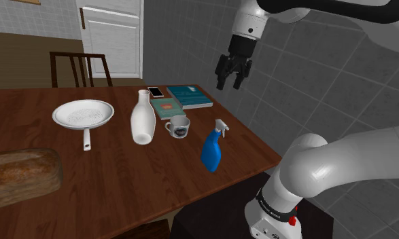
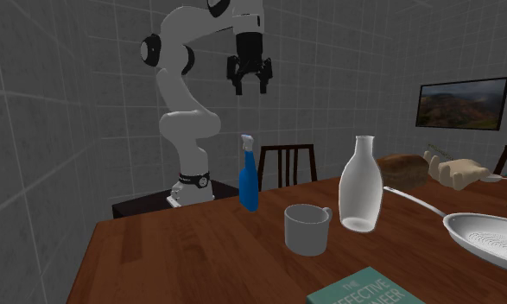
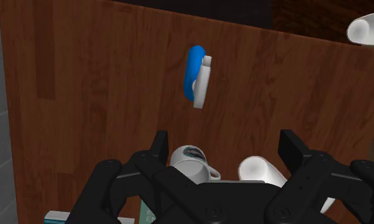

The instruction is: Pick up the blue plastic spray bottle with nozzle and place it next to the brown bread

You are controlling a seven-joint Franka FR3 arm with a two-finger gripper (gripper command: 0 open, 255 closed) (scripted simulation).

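In the shoulder view the tool hangs high over the table, above the end by the wall. Its fingers stand apart and hold nothing. The blue spray bottle stands upright near the table edge closest to the stand, just beside a mug. The brown bread lies at the view's lower left, well apart from the bottle.

In the second exterior view the tool hovers well above the bottle, a little to the view's right of it, and its jaws are parted and empty. The bread sits far down the table, past a white vase.

In the wrist view the bottle is seen from above, on the table beyond the mug and not between the open fingers.

As I judge it, no part of the task is done. The descent, the grasp, the lift, the carry across the table and the set-down beside the bread are all left.
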